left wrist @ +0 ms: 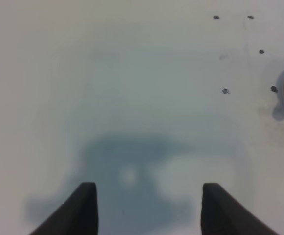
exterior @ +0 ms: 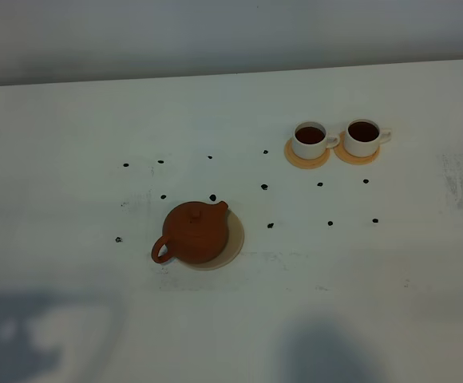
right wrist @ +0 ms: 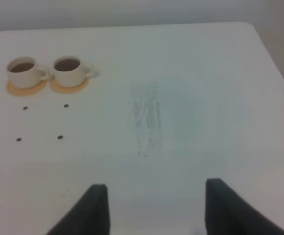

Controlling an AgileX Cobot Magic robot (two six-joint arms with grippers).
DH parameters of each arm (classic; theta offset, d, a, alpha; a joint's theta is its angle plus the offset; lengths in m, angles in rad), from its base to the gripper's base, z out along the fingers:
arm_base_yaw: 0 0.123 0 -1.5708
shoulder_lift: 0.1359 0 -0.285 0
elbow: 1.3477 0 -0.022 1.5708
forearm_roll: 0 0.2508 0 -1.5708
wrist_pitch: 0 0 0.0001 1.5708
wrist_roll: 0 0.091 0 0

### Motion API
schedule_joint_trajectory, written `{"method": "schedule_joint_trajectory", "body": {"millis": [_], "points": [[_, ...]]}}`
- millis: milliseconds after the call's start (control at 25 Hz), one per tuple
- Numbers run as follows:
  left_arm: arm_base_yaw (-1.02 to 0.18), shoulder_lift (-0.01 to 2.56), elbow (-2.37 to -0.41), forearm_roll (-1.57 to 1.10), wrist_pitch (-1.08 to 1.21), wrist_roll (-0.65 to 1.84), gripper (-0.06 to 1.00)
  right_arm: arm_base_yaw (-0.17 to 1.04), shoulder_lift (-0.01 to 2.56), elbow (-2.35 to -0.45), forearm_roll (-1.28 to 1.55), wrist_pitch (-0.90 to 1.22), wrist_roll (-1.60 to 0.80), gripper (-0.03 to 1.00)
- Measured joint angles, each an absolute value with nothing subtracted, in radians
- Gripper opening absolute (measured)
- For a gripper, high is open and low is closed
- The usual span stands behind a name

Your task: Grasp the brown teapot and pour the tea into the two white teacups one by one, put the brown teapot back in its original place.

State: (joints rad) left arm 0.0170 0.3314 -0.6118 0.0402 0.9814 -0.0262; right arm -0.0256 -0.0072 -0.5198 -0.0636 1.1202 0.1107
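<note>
Exterior high view: one brown teapot (exterior: 193, 232) sits on one pale tan disc (exterior: 233, 242) at lower centre of the frame, slightly off toward the disc's left. Two white teacups (exterior: 309, 140) (exterior: 363, 136), both holding dark liquid, stand side by side at upper right, each on an orange coaster (exterior: 306, 159) (exterior: 356, 157). Small dark specks (exterior: 264, 187) dot the white bench (exterior: 72, 128) between teapot and cups. Left tool (left wrist: 146, 208) and right tool (right wrist: 154, 208) both stand spread, pinching nothing, over bare bench.

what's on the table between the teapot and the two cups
Only bare white table with a few small black dots between the brown teapot and the two white teacups; shown in the exterior high view.
</note>
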Motion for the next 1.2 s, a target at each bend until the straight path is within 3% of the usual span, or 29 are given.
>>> {"method": "schedule_joint_trajectory", "body": {"millis": [600,1200], "points": [[0.018,0.003,-0.461,0.021,1.036,-0.023,0.35,-0.026,-0.007,-0.520,-0.064,1.120,0.111,0.43],[0.018,-0.005,-0.454,0.037,1.060,-0.023,0.34,-0.026,-0.007,-0.520,-0.064,1.120,0.111,0.43]]}}
